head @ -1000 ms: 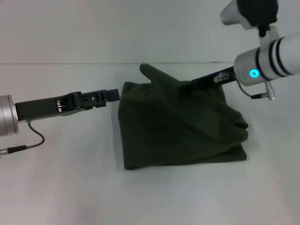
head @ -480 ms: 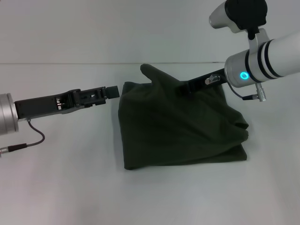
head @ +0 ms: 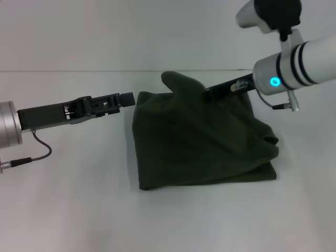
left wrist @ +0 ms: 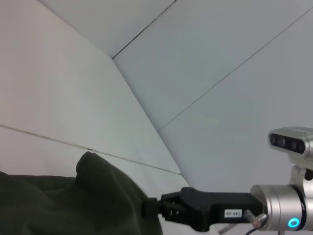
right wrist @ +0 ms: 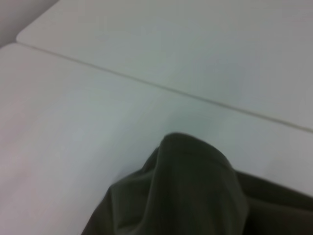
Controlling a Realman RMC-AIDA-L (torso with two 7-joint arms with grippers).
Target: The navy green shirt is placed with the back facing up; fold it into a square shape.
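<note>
**Shirt bunched mid-bench, my right gripper in its far edge**

The bench (head: 68, 205) is a plain white surface carrying nothing but the shirt and my two arms. A pale wall rises behind its far edge, with a thin seam where the two meet. A thin grey cable (head: 37, 152) loops down from my left arm near the bench's left edge. Nothing blocks either arm's way to the cloth.

The navy green shirt (head: 202, 142) lies at the middle of the bench, a little towards the right edge. It is dark olive, plain, folded into a rough block with a fairly straight near edge and left edge, while the right side is rumpled into soft ridges. At its far edge a rounded hump of cloth stands up off the bench.

My right gripper (head: 210, 93) reaches in from the right, low over the far edge of the shirt, its tip buried in the cloth right beside that raised hump; it is clamped on the fabric, as my left wrist view shows the dark fingers meeting the fold. My left gripper (head: 126, 99) comes in level from the left edge and sits just beside the shirt's far left corner, apart from it; I cannot tell how wide it stands.
</note>
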